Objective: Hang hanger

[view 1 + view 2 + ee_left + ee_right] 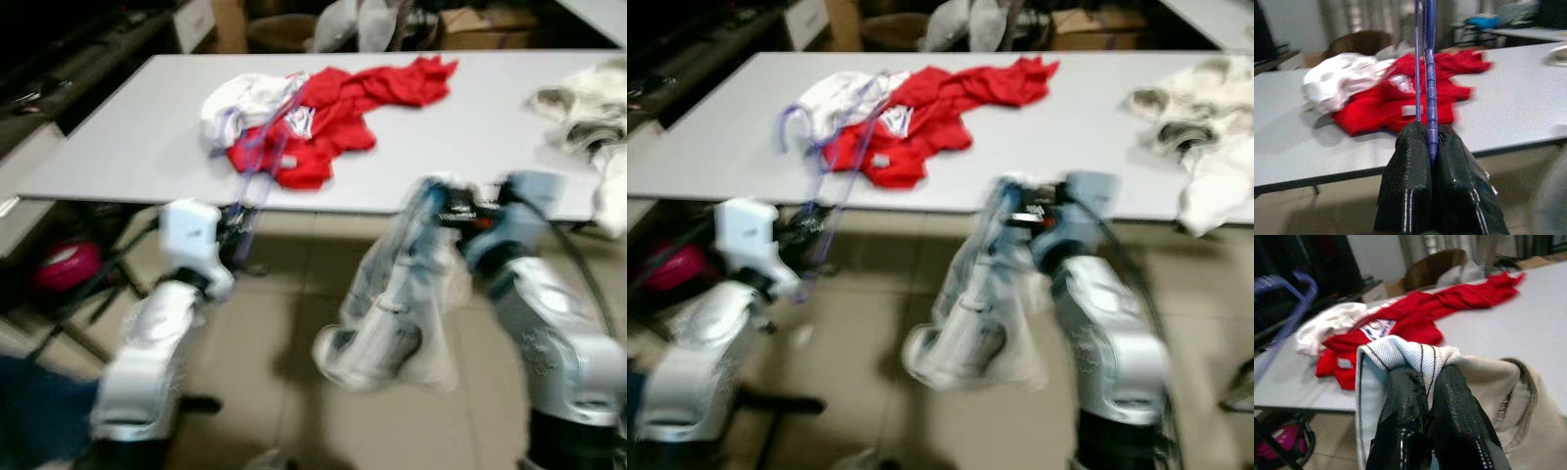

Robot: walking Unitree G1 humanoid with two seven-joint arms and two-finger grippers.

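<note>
Tiled floor under grey table with red garment.

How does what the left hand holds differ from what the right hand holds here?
The left hand pinches a thin, rigid blue-purple plastic hanger; the right hand grips a soft pale striped-collar garment. The hanger rises toward the white table, while the garment droops below its edge. Both hands are shut on their loads.

The left claw holds a purple hanger; the right claw grips a pale garment.
</note>
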